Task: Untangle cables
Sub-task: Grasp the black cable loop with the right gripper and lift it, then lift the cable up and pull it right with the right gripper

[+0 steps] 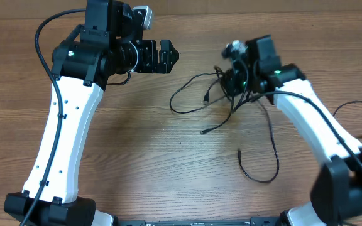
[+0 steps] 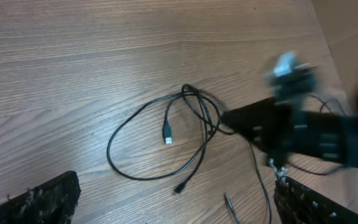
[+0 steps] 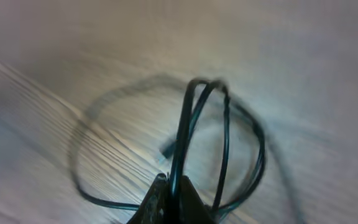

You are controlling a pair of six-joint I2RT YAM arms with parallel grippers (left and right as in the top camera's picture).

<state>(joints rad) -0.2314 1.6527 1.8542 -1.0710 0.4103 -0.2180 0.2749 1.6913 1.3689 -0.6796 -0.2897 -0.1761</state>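
Thin black cables (image 1: 197,94) lie tangled on the wooden table, with a loop to the left and loose plug ends (image 1: 204,131) trailing toward the front. My right gripper (image 1: 226,80) is shut on a strand of the tangle; the right wrist view shows the cable (image 3: 188,124) running up from between the closed fingertips (image 3: 171,198). My left gripper (image 1: 167,58) is open and empty, held above the table left of the tangle. In the left wrist view its fingers (image 2: 178,205) frame the cable loop (image 2: 160,134) and a silver-tipped plug (image 2: 167,138).
A black cable (image 1: 259,163) from the tangle curves across the table in front of the right arm. Another thin black cable lies at the right edge. The right arm (image 2: 303,130) shows blurred in the left wrist view.
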